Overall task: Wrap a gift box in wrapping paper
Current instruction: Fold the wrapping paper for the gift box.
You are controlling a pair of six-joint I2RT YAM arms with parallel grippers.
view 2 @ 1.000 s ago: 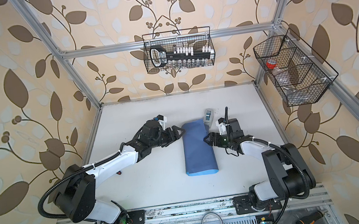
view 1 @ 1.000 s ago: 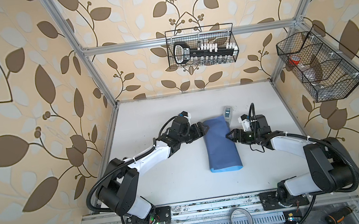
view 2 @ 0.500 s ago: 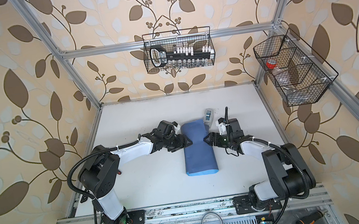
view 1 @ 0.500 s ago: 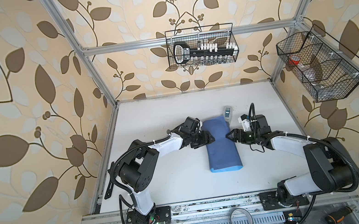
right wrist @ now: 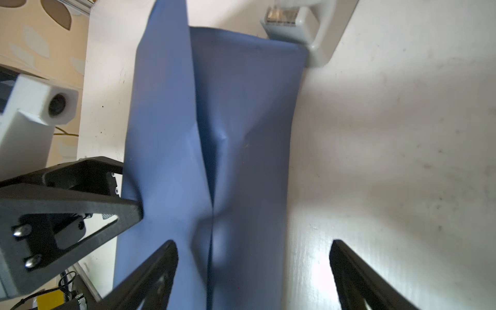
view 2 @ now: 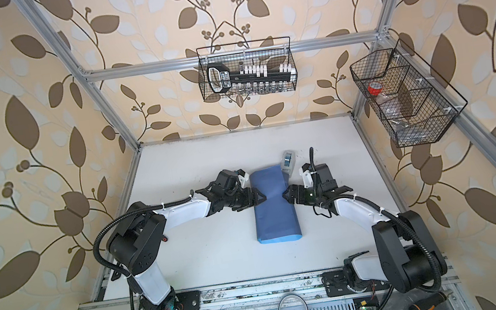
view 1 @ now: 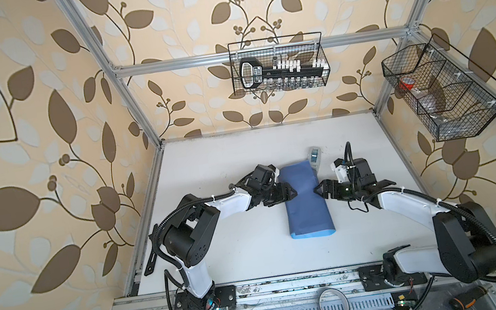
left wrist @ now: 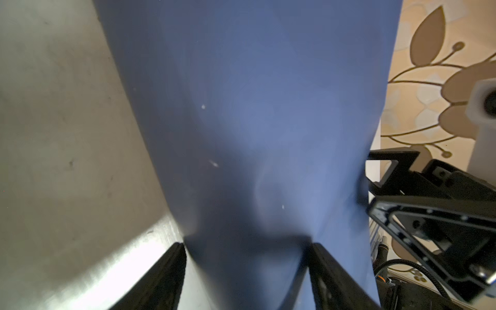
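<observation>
Top views both show the paper (view 1: 306, 207) folded into one long bundle in the middle of the table (view 1: 237, 247). Its long side runs from near to far. The near end shows a light blue edge and has nothing on it. The box does not show anywhere. I think it sits inside the bundle.

A bit farther back, two grippers face each other across the paper. The left gripper (view 1: 293, 193) is at the left long side and the right gripper (view 1: 316, 189) at the right long side. Each tip is right at the paper's edge, so both are about as near.

In the left wrist view its fingers (left wrist: 166, 273) stand wide apart. Blue paper fills the gap and touches both, but I cannot tell if they squeeze it. In the right wrist view that gripper is spread wide too, one finger in front of paper and one in front of bare table, holding nothing. A seam (right wrist: 212, 188) runs along the bundle's length.

Farthest back, the dispenser (view 1: 315, 155) sits right at the paper's far right corner. That is the right arm's side, so I think that arm can reach the tape more easily.
</observation>
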